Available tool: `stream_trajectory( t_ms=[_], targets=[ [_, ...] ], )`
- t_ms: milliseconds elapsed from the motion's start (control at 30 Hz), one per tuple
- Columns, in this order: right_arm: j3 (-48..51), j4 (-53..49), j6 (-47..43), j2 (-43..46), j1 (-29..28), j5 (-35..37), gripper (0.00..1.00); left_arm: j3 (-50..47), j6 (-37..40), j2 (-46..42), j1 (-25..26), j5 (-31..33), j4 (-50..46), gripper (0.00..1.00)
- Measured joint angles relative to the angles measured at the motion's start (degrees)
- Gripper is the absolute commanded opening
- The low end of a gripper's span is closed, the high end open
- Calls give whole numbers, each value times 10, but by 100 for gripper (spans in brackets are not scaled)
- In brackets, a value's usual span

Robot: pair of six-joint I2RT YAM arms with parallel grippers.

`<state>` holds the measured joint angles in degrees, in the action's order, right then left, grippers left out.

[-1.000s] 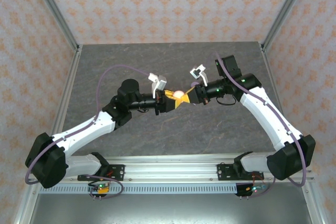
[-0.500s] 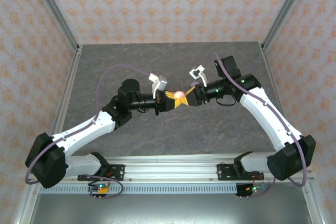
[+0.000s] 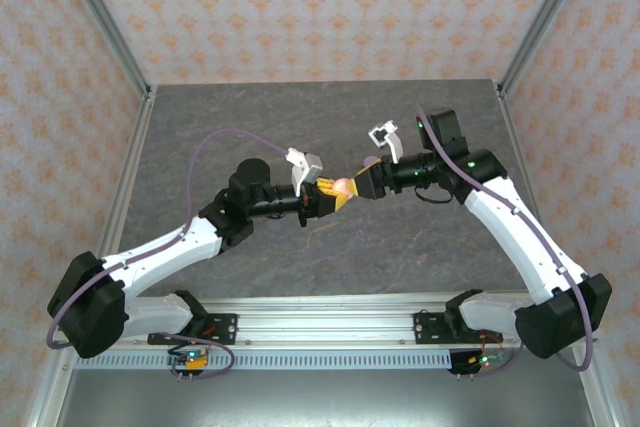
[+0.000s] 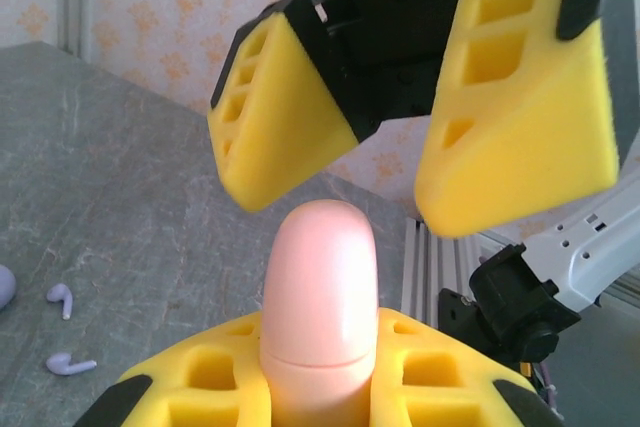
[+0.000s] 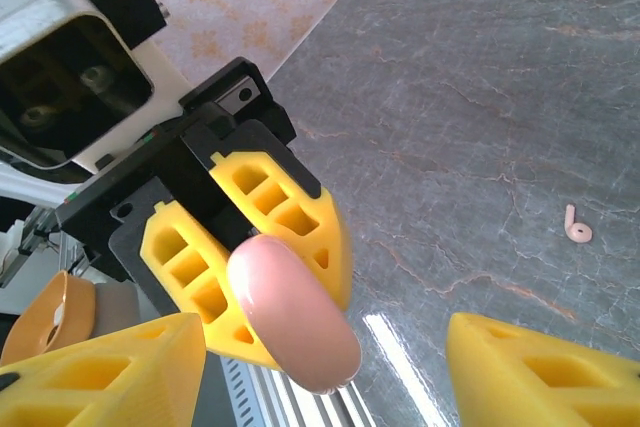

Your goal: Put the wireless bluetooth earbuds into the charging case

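A salmon-pink charging case (image 4: 322, 297) stands upright between the yellow pads of my left gripper (image 4: 322, 372), which is shut on its lower half. Its lid seam looks closed. In the top view the case (image 3: 345, 186) hangs above mid-table, where the left gripper (image 3: 333, 197) and right gripper (image 3: 362, 184) meet. My right gripper (image 5: 325, 352) is open, its fingers (image 5: 110, 377) standing wide on either side of the case (image 5: 295, 312) without touching it. Two lilac earbuds (image 4: 62, 299) lie on the table at the left. One pink earbud (image 5: 577, 226) lies on the table at the right.
The grey stone-patterned table (image 3: 330, 127) is walled by patterned panels with metal posts (image 3: 105, 22) at the corners. A slotted aluminium rail (image 3: 330, 312) runs along the near edge. A lilac rounded shape (image 4: 4, 285) peeks in at the left edge of the left wrist view.
My right gripper was already open around the pink case and has drawn back slightly to the right. The left gripper has tightened on the case and carried it a little right.
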<state>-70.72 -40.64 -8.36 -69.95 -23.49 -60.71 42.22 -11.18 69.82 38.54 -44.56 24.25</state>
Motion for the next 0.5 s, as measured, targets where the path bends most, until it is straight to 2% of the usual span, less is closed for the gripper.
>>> stream_trajectory(
  t_ms=[500],
  targets=[
    [0,18,33,-7,-2,57,65,-1,20,0,5,15,-5,3]
  ],
)
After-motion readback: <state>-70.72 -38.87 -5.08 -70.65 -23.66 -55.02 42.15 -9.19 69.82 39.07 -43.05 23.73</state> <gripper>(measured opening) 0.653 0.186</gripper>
